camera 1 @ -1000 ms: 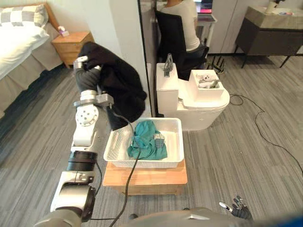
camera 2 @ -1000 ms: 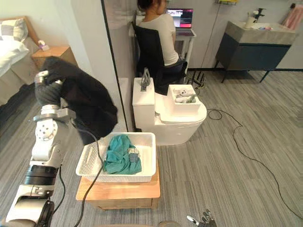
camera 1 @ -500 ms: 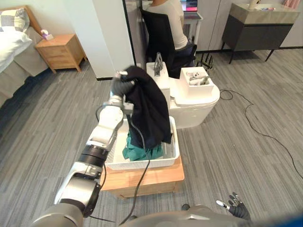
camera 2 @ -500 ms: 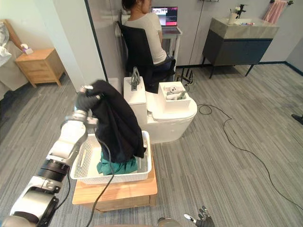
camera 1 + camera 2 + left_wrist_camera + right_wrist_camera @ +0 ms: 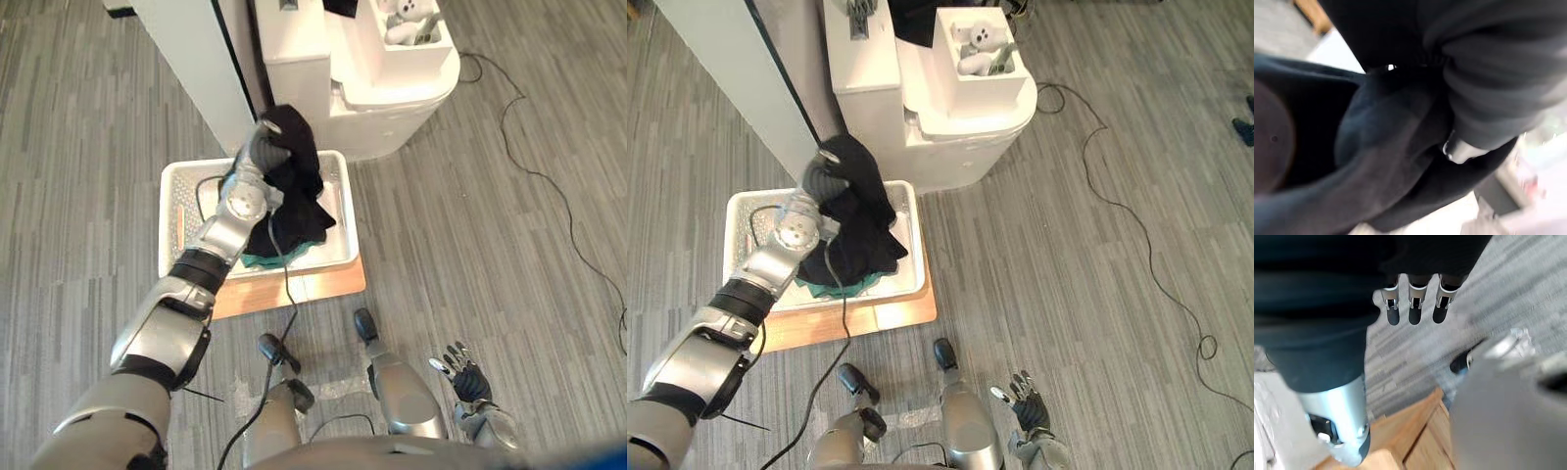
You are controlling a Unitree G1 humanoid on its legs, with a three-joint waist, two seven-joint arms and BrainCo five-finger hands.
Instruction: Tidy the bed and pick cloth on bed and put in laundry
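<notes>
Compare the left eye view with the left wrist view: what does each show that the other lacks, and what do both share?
Left eye view alone: the white perforated plastic basket on a wooden block, teal cloth in it, the white toilet, and the right hand, open. Left wrist view alone: close folds of the black fabric garment; pale patches at its edges are unidentifiable. Both: that garment hanging from the left hand.
</notes>
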